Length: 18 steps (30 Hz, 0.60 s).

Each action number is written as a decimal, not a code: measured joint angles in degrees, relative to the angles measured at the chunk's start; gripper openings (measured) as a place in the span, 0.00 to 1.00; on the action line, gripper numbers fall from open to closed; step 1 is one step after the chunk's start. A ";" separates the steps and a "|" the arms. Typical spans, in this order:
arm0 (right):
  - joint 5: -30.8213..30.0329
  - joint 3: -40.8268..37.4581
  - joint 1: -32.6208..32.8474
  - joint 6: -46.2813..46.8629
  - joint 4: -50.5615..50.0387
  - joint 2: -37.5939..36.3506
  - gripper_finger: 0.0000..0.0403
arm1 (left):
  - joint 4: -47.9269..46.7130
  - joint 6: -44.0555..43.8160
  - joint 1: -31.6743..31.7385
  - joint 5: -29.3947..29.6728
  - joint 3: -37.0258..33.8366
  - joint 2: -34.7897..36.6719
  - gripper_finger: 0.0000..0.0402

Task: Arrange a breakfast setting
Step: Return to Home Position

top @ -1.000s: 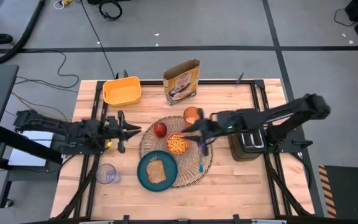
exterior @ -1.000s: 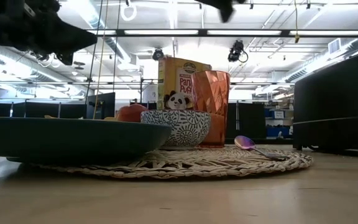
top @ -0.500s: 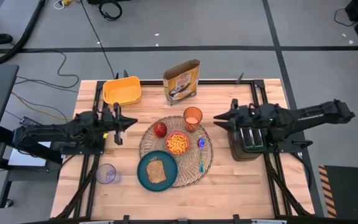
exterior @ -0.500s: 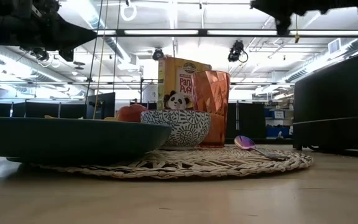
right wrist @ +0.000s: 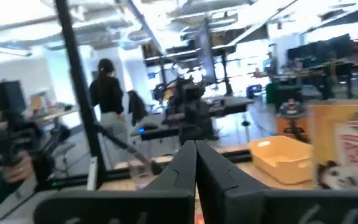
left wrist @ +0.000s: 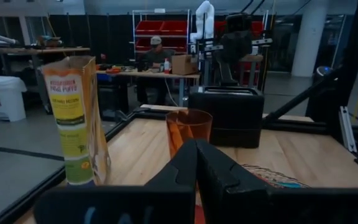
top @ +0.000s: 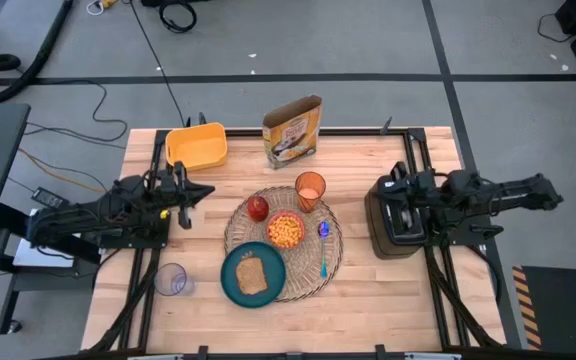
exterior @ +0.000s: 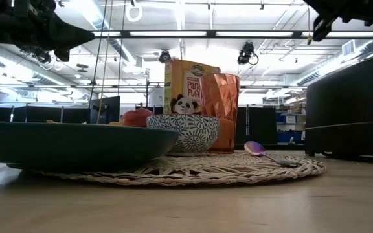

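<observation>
From above, a large round woven straw placemat (top: 334,262) lies mid-table. At its centre is a small red bowl of orange cereal (top: 272,222). A red apple (top: 258,208) and a translucent orange cup (top: 310,188) sit on its back part, toward the upright cardboard cereal box (top: 293,130). A teal plate with toast (top: 230,282) rests on its front-left rim, and a blue spoon (top: 323,252) lies on the mat just right of the bowl.

The left gripper (top: 185,193) hangs well left of the placemat. The right gripper (top: 390,187) hangs well right of it, over the black toaster (top: 396,232).

At table height, plate, bowl, cup and spoon all rest on the placemat.

The left wrist view shows that arm's fingers (left wrist: 219,177) pressed together, holding nothing.

The right wrist view shows the same for its fingers (right wrist: 213,171), with a yellow square bin (right wrist: 281,152) beyond.
</observation>
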<state>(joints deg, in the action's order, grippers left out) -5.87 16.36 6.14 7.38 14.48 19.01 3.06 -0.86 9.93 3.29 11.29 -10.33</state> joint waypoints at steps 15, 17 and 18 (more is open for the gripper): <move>7.45 -0.78 -4.82 -1.85 -14.08 -18.99 0.02 | -3.73 -2.97 -0.02 2.60 -3.43 8.13 0.02; 7.52 -1.80 -4.80 -2.29 -14.42 -18.88 0.02 | -4.73 -3.02 -0.02 2.68 -3.43 8.29 0.02; 7.57 -2.42 -4.80 -2.48 -14.39 -18.85 0.01 | -5.14 -3.03 -0.02 2.68 -3.43 8.22 0.02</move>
<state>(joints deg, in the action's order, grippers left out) 1.70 13.94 1.34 4.90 0.09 0.16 -2.07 -3.89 9.91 5.97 7.86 -2.11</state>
